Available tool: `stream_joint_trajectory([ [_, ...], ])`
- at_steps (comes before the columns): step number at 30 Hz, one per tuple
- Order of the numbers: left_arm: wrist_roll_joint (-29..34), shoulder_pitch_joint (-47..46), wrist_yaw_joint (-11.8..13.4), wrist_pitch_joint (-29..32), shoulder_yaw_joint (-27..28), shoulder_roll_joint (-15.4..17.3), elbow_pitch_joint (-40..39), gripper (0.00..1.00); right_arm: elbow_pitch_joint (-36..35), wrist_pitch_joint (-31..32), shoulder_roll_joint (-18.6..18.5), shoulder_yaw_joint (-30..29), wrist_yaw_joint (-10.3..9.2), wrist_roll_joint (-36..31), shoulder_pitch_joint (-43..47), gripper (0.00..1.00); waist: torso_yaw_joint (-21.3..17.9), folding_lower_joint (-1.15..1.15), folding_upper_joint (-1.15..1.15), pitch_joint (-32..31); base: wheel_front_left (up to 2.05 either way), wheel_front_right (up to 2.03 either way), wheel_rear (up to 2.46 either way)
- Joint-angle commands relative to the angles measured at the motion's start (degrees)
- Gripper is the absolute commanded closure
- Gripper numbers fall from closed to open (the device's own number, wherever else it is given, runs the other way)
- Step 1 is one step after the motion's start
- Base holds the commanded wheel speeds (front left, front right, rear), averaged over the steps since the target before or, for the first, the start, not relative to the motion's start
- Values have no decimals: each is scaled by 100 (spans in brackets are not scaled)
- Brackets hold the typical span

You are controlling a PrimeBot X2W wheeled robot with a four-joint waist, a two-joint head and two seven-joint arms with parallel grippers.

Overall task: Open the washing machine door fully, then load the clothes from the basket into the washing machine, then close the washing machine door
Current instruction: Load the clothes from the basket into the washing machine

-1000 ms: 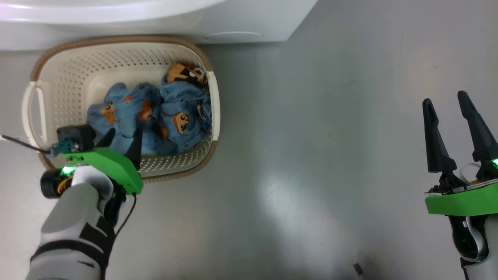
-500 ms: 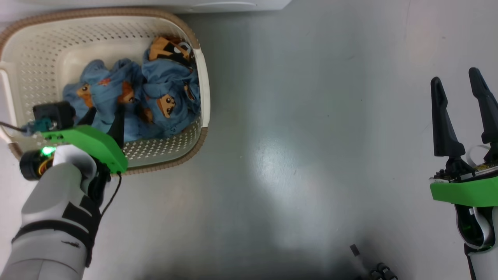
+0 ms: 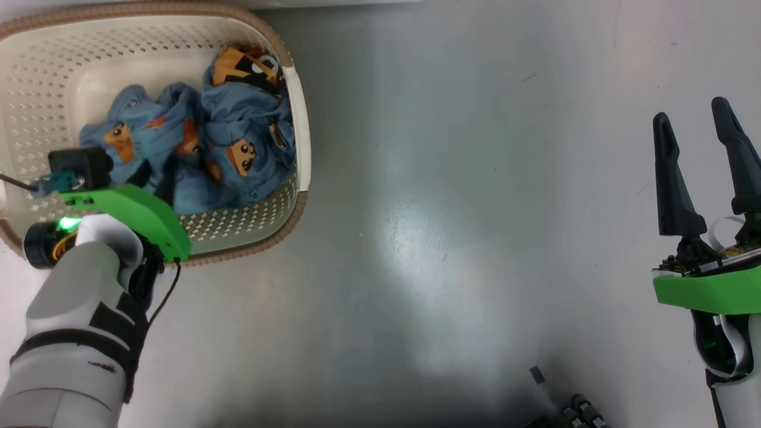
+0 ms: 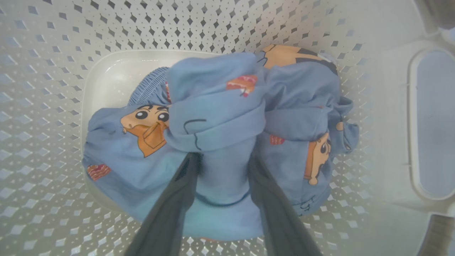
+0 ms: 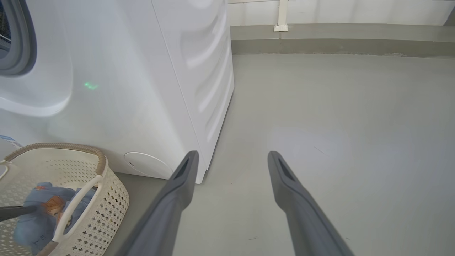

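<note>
The cream basket (image 3: 300, 142) with its brown rim stands on the floor at the upper left. The blue cartoon-print clothes (image 3: 238, 137) lie bunched inside it. My left gripper (image 3: 157, 178) reaches down into the basket. In the left wrist view its fingers (image 4: 177, 199) pinch a fold of the clothes (image 4: 217, 117), which bulges over their tips. My right gripper (image 3: 698, 125) hangs open and holds nothing over bare floor at the far right. The white washing machine (image 5: 135, 89) stands behind the basket (image 5: 103, 199), with its grey gasket (image 5: 25, 39) showing. The washing machine door is partly in view.
Grey floor (image 3: 452, 208) spreads between the basket and my right arm. A low wall ledge (image 5: 337, 39) runs behind the machine. Small dark parts of the robot's base (image 3: 565, 407) sit at the bottom edge.
The head camera has tipped, shifting the basket up and left. My left gripper's fingers have closed in on the cloth. The right gripper stays open.
</note>
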Motion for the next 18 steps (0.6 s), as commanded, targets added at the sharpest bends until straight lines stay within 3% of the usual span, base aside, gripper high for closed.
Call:
stream_joint_trajectory([
  [1, -49, 85, -9, -3, 57, 230, 1, 100, -118, -27, -45, 101, 35, 71, 120, 0, 11, 0, 0, -31, 0, 0, 0],
  [10, -306, 302, -9, -87, -28, 203, -88, 100, 8, -27, -40, 115, 35, 63, 172, 0, 155, 0, 0, -526, 0, 0, 0],
  [18, -229, 976, 52, -96, 544, 359, -1030, 100, 226, -27, -20, 152, 35, 36, 400, 0, 321, 0, 0, -1393, 0, 0, 0],
])
